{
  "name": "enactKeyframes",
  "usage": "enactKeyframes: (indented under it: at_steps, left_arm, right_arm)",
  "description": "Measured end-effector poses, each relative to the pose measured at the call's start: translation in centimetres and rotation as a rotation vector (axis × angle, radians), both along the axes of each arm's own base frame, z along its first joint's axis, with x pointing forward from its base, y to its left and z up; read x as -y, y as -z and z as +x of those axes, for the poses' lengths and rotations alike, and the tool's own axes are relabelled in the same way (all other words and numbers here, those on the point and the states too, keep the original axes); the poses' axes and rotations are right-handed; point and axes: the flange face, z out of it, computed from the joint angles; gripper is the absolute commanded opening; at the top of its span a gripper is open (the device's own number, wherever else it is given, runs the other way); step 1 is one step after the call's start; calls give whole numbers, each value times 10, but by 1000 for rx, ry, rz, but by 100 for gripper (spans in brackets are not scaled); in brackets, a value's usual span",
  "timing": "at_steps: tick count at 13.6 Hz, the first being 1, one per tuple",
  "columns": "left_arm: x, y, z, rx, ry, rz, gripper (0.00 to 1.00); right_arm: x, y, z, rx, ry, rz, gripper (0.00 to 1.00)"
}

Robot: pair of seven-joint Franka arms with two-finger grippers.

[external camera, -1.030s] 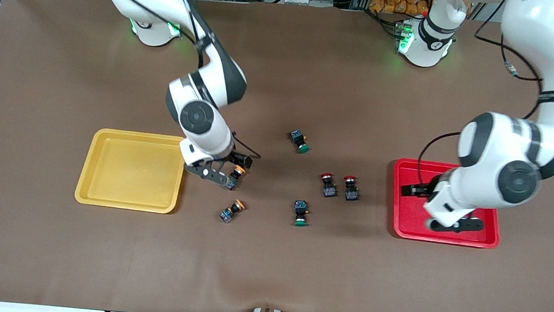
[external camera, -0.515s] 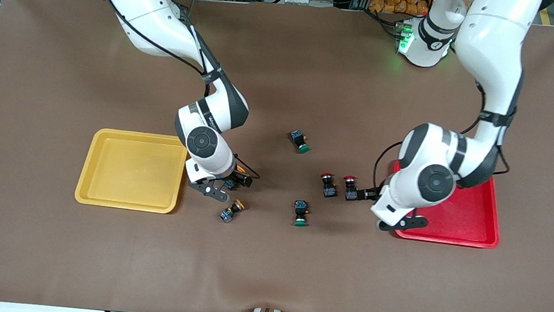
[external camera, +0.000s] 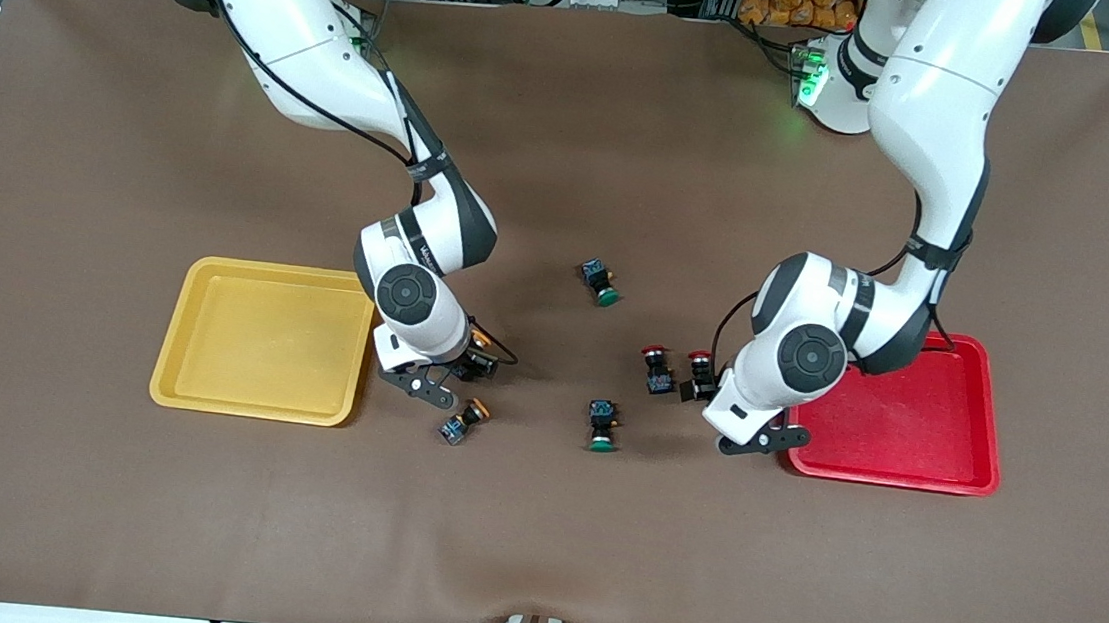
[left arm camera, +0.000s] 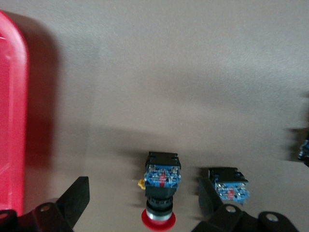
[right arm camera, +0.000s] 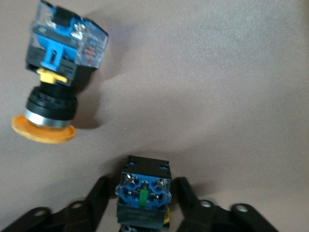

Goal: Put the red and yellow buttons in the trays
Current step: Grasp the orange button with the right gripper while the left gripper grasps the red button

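Note:
Two red buttons lie side by side near the red tray (external camera: 906, 423). My left gripper (external camera: 708, 397) is open above the one nearer the tray (external camera: 700, 364); the left wrist view shows this button (left arm camera: 161, 191) lying below the fingers (left arm camera: 75, 200), untouched. The other red button (external camera: 655, 369) lies just outside one finger (left arm camera: 229, 186). My right gripper (external camera: 457, 371) is open beside the yellow tray (external camera: 256, 396), its fingers (right arm camera: 99, 195) flanking one yellow button (right arm camera: 144, 193) with narrow gaps. The second yellow button (external camera: 462, 422) lies close by (right arm camera: 58, 87).
Two green-capped switches lie on the brown table between the arms, one farther from the front camera (external camera: 600, 281) and one nearer (external camera: 602, 426). Both trays hold nothing. The red tray's edge shows in the left wrist view (left arm camera: 12, 121).
My left arm swung from over the red tray to the red buttons and came down above one. My right gripper settled lower around the yellow button. No button has moved.

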Motion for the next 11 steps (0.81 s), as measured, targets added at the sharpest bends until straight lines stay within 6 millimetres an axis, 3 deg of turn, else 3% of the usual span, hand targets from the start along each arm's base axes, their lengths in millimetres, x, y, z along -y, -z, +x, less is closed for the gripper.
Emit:
enactKeyframes:
  at_steps: [8, 9, 11]
  left_arm:
    - [-3, 46, -28, 34, 4, -8, 100]
    - [-2, 48, -30, 34, 3, -8, 88]
    - [2, 50, -33, 30, -2, -5, 39]
  right_arm:
    - [12, -10, 11, -6, 42, -3, 0]
    - [16, -20, 14, -25, 46, -12, 0]
    - [29, -69, 18, -87, 51, -38, 0]
